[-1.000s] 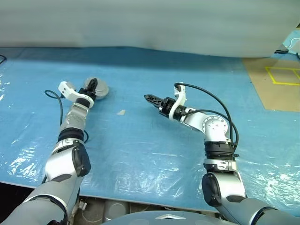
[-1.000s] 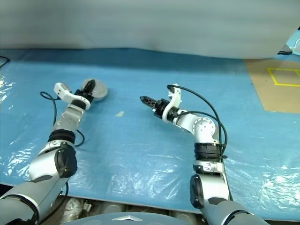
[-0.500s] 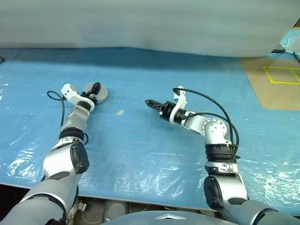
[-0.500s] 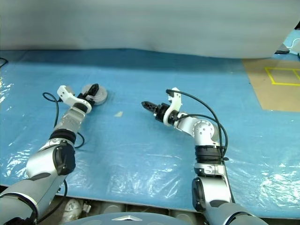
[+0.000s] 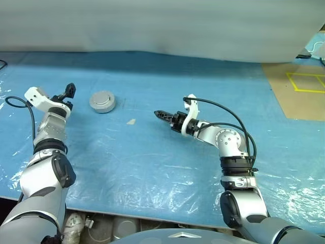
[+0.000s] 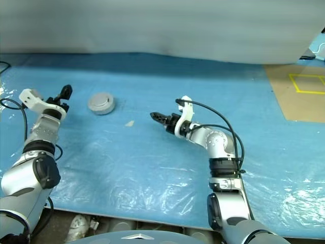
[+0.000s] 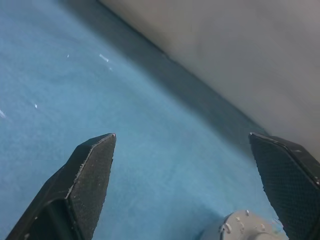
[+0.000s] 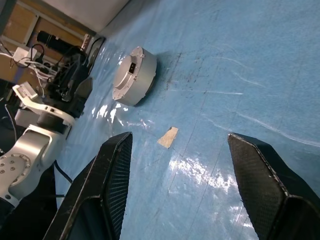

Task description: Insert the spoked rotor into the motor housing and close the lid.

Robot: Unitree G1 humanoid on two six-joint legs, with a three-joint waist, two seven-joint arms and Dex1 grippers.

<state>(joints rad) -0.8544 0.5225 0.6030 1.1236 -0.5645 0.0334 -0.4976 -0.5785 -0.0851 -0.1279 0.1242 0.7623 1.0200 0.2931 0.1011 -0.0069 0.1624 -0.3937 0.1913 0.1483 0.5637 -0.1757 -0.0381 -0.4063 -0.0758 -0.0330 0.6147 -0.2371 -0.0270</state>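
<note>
Your round silver metal motor housing (image 5: 102, 101) sits closed on the crinkled blue plastic-covered tabletop (image 5: 152, 162), its flat grey lid (image 6: 101, 98) already seated on top, so the assembly looks finished. The left gripper (image 5: 67, 91) hangs beside it with fingers spread wide and empty; the right gripper (image 5: 161, 115) hovers well apart, fingers also apart, holding nothing. Next, I'd just check the lid sits flush.

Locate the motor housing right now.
In the left eye view the housing sits on the blue sheet at the robot's left, between the open left gripper and a small tan scrap.
</note>
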